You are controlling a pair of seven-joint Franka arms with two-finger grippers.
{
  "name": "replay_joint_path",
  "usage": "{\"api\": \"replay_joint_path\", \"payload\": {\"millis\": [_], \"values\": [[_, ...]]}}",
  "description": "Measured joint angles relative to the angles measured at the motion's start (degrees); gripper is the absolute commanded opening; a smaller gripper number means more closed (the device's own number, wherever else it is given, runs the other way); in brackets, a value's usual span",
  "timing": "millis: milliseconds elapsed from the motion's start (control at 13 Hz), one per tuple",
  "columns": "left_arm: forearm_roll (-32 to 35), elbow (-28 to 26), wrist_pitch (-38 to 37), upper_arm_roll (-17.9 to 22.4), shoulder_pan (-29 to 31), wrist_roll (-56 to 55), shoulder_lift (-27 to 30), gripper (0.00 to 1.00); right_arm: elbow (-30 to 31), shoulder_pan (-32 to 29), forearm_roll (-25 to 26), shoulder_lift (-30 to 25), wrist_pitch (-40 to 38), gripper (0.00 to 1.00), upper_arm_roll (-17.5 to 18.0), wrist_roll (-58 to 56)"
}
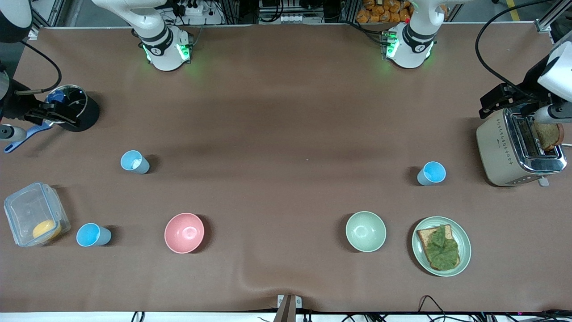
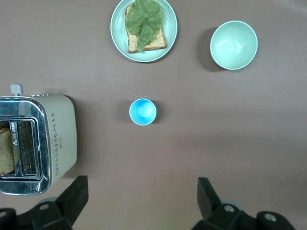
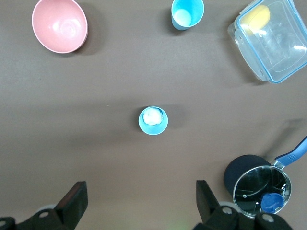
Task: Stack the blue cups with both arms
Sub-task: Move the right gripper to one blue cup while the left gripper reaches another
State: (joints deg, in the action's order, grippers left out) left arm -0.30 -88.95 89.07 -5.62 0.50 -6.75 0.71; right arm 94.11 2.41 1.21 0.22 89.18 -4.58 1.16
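Stacking not yet begun: the left gripper point(image 2: 139, 203) and right gripper point(image 3: 139, 203) hang wide open and empty, high over the brown table point(image 1: 286, 112). One bright-blue-lined plastic cup point(image 1: 431, 173) stands beside the cream toaster point(image 1: 514, 150); a white-lined pale blue cup point(image 1: 134, 162) and another bright blue cup point(image 1: 92, 235) stand toward the right arm's end. Next, each arm likely must descend on a cup.

Even overhead light, soft short shadows beside cups point(image 1: 135, 162), all views sharp.

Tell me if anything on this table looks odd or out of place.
Nothing is spilled or tipped. One oddity: three blue cups stand apart, and the cup nearest the pot holds something white inside. Both end effectors, left and right, hang open above.
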Motion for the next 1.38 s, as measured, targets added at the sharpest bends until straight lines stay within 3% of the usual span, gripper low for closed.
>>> {"api": "replay_joint_path", "payload": {"millis": [1000, 1154, 1385], "values": [[1.5, 1.3, -0.1, 0.1, 0.3, 0.0, -2.6, 1.00, 0.1, 0.0, 0.0, 0.0, -0.4, 1.00, -0.3, 0.5], [1.6, -0.5, 2.2, 0.1, 0.6, 0.0, -4.3, 1.00, 0.1, 0.0, 0.0, 0.0, -0.4, 1.00, -0.3, 0.5], [1.7, -8.4, 12.9, 0.2, 2.9, 0.1, -5.6, 1.00, 0.1, 0.0, 0.0, 0.0, -0.5, 1.00, -0.3, 0.5]]}}
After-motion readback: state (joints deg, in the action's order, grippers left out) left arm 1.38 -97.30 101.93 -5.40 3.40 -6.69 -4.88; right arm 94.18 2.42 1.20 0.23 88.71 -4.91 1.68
